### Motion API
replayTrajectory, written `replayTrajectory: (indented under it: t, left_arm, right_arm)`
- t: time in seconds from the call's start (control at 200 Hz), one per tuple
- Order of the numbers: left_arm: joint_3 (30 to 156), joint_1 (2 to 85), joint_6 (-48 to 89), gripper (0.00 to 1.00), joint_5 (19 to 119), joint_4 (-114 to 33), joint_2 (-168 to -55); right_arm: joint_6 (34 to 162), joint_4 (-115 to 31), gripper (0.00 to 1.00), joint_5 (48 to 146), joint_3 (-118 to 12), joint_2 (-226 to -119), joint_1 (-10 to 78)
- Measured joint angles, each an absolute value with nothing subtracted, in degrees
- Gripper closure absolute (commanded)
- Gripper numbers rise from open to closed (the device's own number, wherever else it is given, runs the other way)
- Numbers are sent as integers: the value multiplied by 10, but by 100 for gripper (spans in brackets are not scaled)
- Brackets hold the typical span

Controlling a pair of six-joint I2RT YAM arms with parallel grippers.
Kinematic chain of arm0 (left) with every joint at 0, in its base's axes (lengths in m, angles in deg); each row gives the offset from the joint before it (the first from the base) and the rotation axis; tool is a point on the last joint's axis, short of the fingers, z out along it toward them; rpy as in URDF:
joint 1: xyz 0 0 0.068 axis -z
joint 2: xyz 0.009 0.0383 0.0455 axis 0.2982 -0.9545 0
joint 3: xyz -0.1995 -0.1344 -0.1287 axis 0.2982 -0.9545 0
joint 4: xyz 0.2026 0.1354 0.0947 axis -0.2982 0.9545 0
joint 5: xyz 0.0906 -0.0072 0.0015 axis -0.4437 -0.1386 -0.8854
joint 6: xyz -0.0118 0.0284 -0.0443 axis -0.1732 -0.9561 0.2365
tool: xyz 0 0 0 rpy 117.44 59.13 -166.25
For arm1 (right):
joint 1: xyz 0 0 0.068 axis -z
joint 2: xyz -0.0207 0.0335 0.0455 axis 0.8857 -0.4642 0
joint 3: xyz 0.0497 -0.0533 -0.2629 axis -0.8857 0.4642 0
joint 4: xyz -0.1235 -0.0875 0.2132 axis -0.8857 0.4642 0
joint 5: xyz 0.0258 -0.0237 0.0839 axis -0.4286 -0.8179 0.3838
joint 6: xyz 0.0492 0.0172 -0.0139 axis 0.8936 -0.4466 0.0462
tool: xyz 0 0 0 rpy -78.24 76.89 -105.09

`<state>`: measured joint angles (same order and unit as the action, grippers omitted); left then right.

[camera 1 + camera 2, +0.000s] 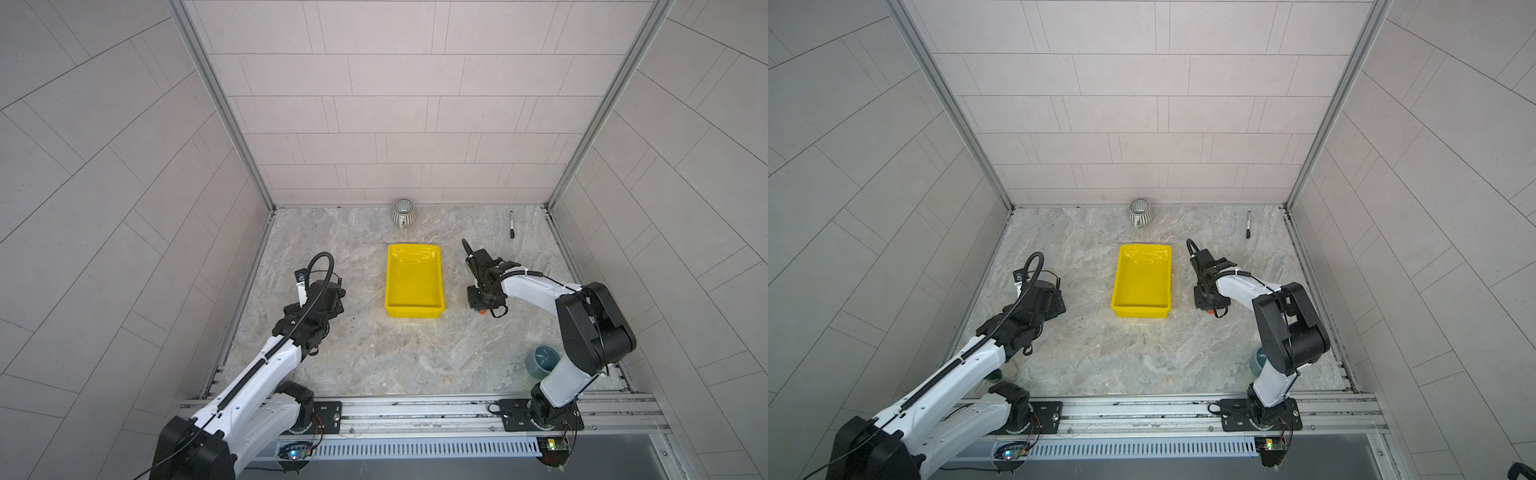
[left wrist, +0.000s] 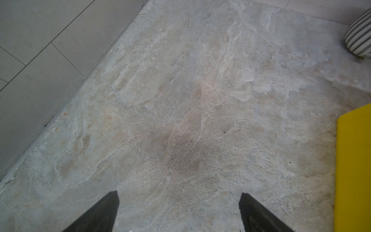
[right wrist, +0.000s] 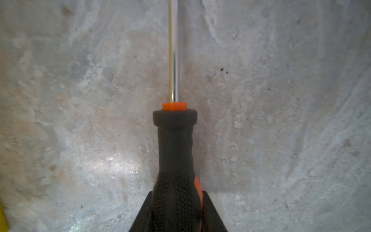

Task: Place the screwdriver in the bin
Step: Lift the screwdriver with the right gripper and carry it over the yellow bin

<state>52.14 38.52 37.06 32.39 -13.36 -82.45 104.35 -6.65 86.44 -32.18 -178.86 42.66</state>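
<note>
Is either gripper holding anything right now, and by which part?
The right gripper grips the screwdriver by its black handle; the left gripper is open and empty.

The screwdriver (image 3: 174, 140) runs off the right wrist view's edge, tip unseen.

Mottled grey stone-pattern surface (image 1: 365, 357). On it: yellow bin (image 1: 414, 311) at centre; ribbed mug (image 1: 403, 212) by back wall; marker pen (image 1: 511, 224) back right; blue-grey cup (image 1: 540, 362) front right; screwdriver (image 3: 174, 144) right of bin, contact with surface unclear
</note>
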Motion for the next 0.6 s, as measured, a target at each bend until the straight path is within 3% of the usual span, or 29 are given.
replayTrajectory:
  t: [0.21,0.365,0.6]
  left_arm:
    - [521,385,370,0,324,-134,-825]
    - [521,385,371,0,326,-134,-825]
    - [521,385,370,0,326,-134,-825]
  right_arm:
    - [1118,-47,92,867,-322,-1684,386]
    - [1223,-93,92,862,-322,-1613,278]
    - [1353,-203,92,862,-344,-1664,169]
